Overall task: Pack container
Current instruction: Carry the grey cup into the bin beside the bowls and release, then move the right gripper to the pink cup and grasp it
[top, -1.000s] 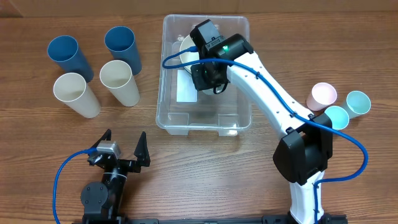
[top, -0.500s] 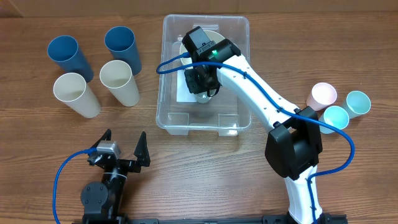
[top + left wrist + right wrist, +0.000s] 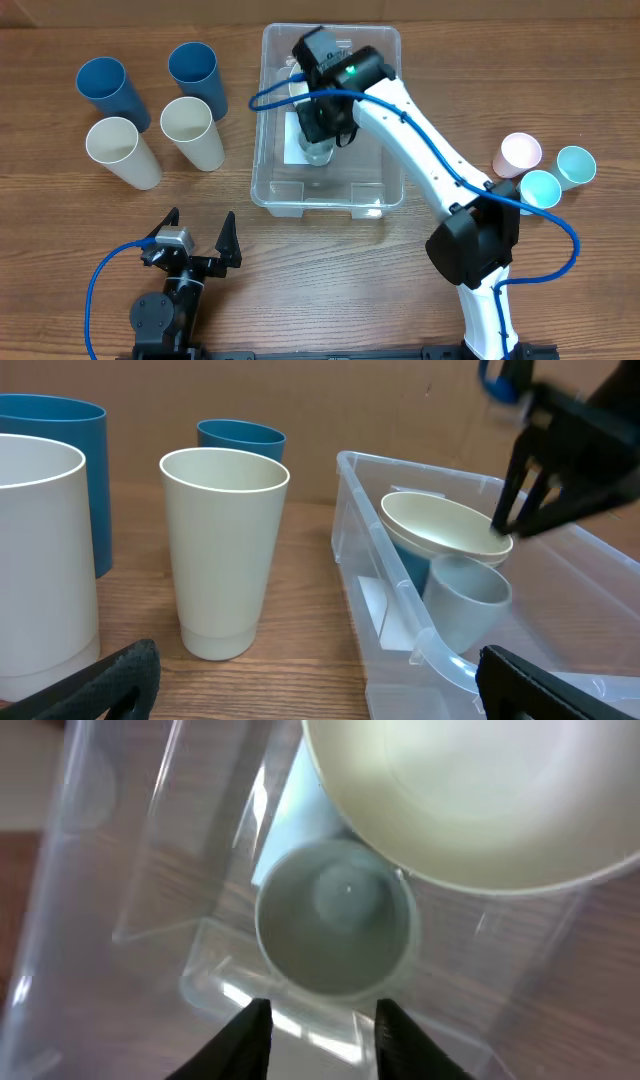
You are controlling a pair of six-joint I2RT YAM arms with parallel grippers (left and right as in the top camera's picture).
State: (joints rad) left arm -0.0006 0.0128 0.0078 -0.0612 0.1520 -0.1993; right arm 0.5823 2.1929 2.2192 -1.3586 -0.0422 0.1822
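Observation:
The clear container [image 3: 375, 195] stands at mid table. Inside it a pale blue-grey cup [image 3: 318, 153] stands upright beside a white bowl [image 3: 297, 82] that leans against the far end. My right gripper [image 3: 322, 118] hangs inside the container just above the cup, open and empty. In the right wrist view its fingers [image 3: 318, 1042] are spread with the cup [image 3: 335, 930] just ahead and the bowl [image 3: 480, 800] beyond. My left gripper [image 3: 197, 243] is open and empty near the front edge, left of the container [image 3: 380, 570].
Two blue cups [image 3: 105, 88] [image 3: 195, 72], a cream cup [image 3: 190, 130] and a white cup [image 3: 120, 150] stand left of the container. A pink cup [image 3: 518, 153] and two teal cups [image 3: 541, 187] [image 3: 575, 165] stand at the right.
My right gripper has started to open inside the container. The pale cup now shows standing free below it. The left arm has not moved.

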